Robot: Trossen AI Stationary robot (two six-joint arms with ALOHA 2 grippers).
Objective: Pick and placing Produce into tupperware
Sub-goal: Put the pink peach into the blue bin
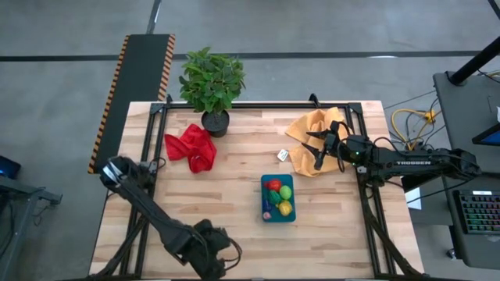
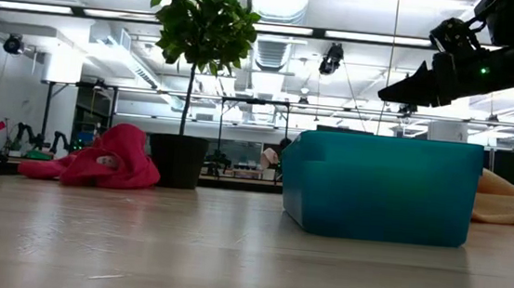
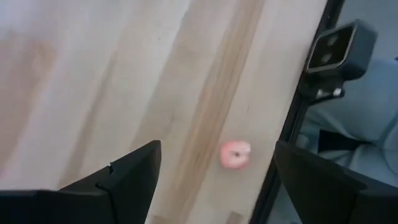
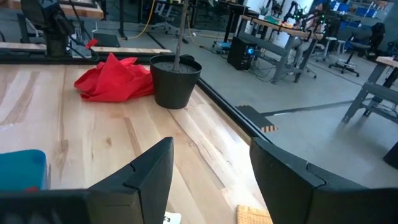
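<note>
The teal-blue tupperware (image 1: 278, 212) stands on the table right of the middle; it also shows in the low view (image 2: 379, 187) and as a corner in the right wrist view (image 4: 22, 168). Inside lie a red piece (image 1: 273, 185), a green piece (image 1: 285, 193), a yellow piece (image 1: 285, 208) and a small purple piece (image 1: 267, 215). My right gripper (image 1: 316, 152) hangs open and empty above the mustard-yellow cloth (image 1: 308, 125), behind and to the right of the tupperware, raised above it in the low view (image 2: 411, 88). My left gripper (image 3: 217, 180) is open and empty, low over the table's near edge (image 1: 211, 261).
A red cloth (image 1: 191, 148) and a potted plant (image 1: 212, 86) are at the far left of the middle. A small white object (image 1: 283, 156) lies beside the mustard cloth. A tiny pink speck (image 3: 235, 154) lies on the wood before my left gripper. Black frame rails run along the table's sides.
</note>
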